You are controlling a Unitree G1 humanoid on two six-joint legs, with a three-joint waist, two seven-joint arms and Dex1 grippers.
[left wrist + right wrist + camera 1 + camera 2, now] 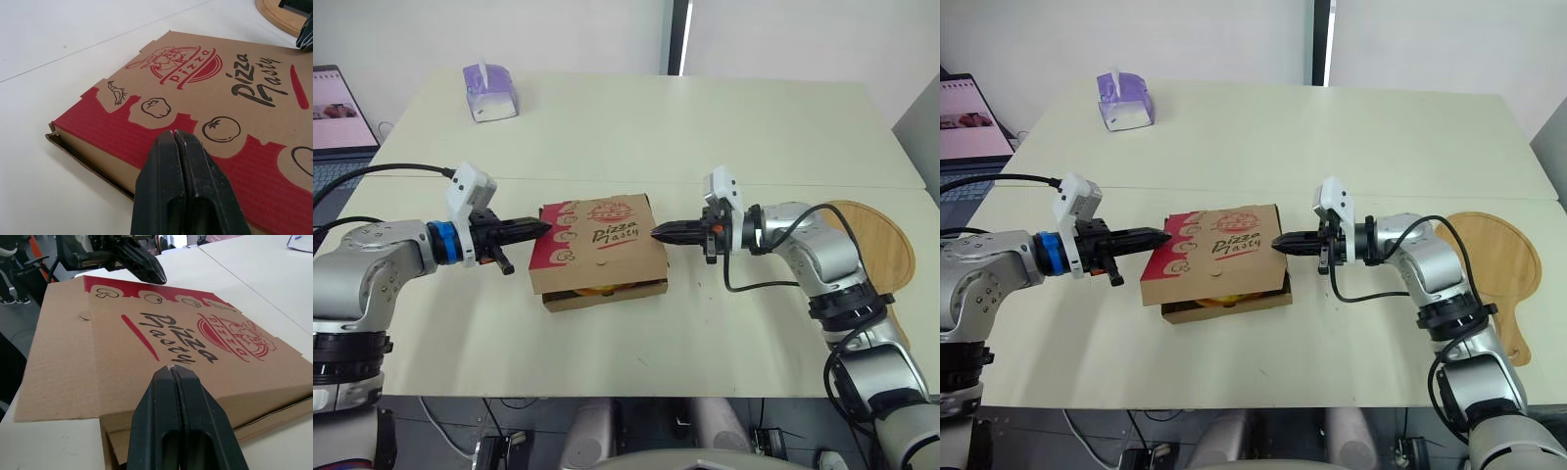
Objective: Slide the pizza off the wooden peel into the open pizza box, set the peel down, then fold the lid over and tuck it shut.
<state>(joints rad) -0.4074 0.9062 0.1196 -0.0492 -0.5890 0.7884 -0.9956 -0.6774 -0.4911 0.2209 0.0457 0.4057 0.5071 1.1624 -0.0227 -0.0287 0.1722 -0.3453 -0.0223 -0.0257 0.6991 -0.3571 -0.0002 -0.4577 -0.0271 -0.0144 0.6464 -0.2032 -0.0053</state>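
Flanking the pizza box (603, 247): both pincers closed and empty

**Left gripper** (541, 228). Two black fingers pressed flat together with no gap, holding nothing. The tips lie over the red band at the left edge of the lid (617, 220). Whether they bear on the cardboard cannot be told.

**Right gripper** (656, 233). Fingers likewise shut tight and holding nothing. The tips are at the right edge of the lid, pointing toward the left gripper across the box.

**Pizza box.** Brown corrugated cardboard, near the middle of the table (724, 127). The lid is folded down over the base but not tucked. It sits slightly raised, leaving an open slot along the near front edge and at the corners.
- Lid print: "Pizza Tasty" in black script, with a red stroke beneath.
- A round red emblem reads "Pizza" around a chef figure.
- A wavy red border carries line drawings of a tomato and a mushroom.

**Pizza** (595, 290). Inside the box; a yellow sliver shows through the front slot.

**Wooden peel** (871, 240). Round board lying flat on the table at the robot's right, well apart from the box and partly behind the right forearm.

**Tissue box** (489, 93). Purple, at the far left of the table.

**Laptop** (333, 108). Open, beyond the table's left end; its screen text is too small to read.
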